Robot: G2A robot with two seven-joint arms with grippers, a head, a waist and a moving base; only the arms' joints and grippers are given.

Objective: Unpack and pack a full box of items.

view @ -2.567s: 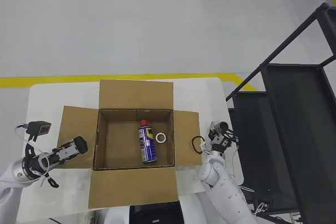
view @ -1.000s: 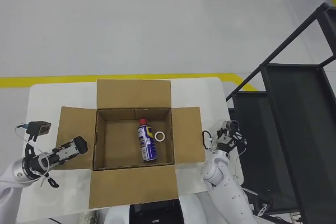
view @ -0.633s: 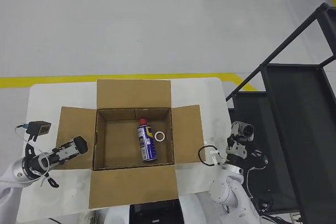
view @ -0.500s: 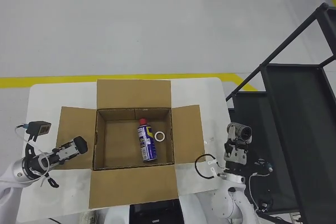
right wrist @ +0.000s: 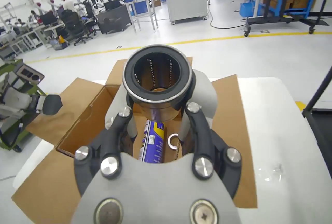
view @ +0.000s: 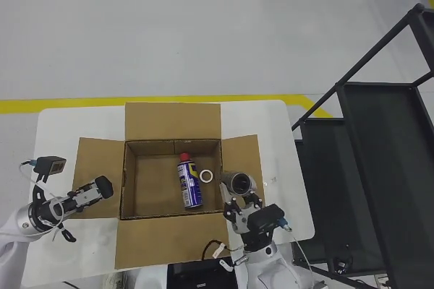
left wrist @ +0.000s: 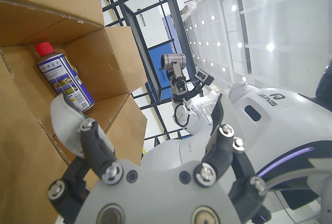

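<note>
An open cardboard box (view: 173,115) stands mid-table with its flaps spread. Inside it lie a blue spray can (view: 189,182) with a red cap and a small white ring (view: 207,176). My right gripper (view: 240,195) hangs over the box's right wall, shut on a metal cylinder (view: 236,180). The right wrist view shows that hollow cylinder (right wrist: 158,85) between the fingers (right wrist: 205,95), with the can (right wrist: 153,142) and ring (right wrist: 173,140) below. My left gripper (view: 98,189) is over the left flap, open and holding nothing (left wrist: 141,111). It faces the can (left wrist: 62,74).
The white table (view: 65,123) has bare room left and right of the box. A black metal rack (view: 376,144) stands close beyond the table's right edge. A small camera block (view: 50,165) sits by the left arm.
My right arm has swung from the table's right edge inward, and now holds the metal cylinder over the box's right wall. The left arm and the box contents have not moved.
</note>
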